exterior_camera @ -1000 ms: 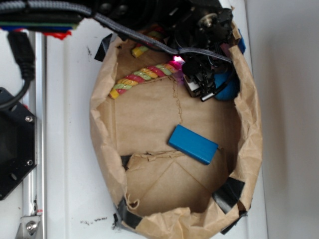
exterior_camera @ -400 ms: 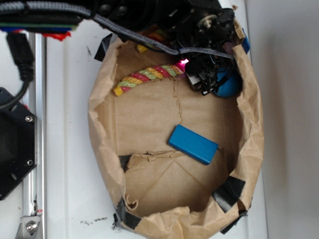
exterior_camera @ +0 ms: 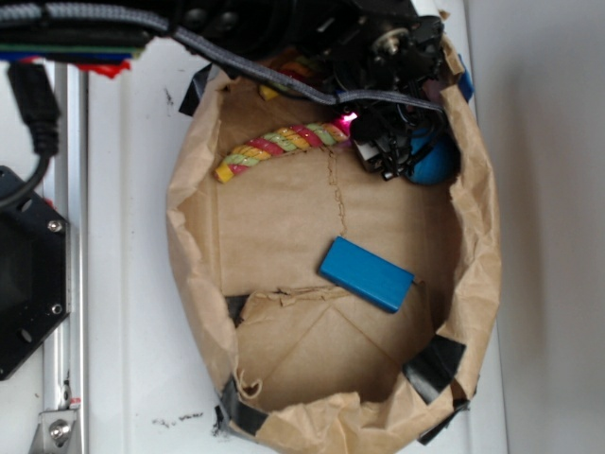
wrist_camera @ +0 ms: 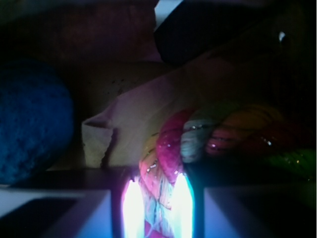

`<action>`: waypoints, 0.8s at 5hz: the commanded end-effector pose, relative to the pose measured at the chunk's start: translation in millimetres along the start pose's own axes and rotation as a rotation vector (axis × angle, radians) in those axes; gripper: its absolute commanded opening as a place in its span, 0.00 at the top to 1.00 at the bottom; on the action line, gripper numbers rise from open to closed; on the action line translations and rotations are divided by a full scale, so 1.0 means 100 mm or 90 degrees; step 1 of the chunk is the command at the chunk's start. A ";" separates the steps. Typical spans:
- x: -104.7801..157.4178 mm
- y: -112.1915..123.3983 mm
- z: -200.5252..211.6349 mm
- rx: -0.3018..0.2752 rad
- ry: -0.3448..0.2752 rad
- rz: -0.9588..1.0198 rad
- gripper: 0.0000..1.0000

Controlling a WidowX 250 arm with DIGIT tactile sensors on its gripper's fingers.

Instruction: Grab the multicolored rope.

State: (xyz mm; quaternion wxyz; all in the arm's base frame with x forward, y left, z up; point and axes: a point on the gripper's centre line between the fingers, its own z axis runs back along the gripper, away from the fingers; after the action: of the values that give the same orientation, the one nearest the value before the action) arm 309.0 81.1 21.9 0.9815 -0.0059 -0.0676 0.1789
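Tool (exterior_camera: pixel 364 128) closed on the bend of the multicolored rope (exterior_camera: pixel 274 147); the rope's long arm trails toward the table's left edge.

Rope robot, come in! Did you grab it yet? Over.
Gripper shut on multicolored rope at its bend. Rope inside paper bag. Blue ball beside, nothing blocking.
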 end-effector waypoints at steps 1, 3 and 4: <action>-0.02 -0.02 0.25 0.003 -0.023 -0.006 1.00; -0.27 -0.48 0.91 -0.074 -0.098 -0.091 1.00; -0.21 -0.57 1.17 -0.090 -0.106 -0.081 1.00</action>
State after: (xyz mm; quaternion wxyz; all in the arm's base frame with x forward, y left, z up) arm 287.3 17.3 115.1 0.9843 -0.0544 -0.1211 0.1167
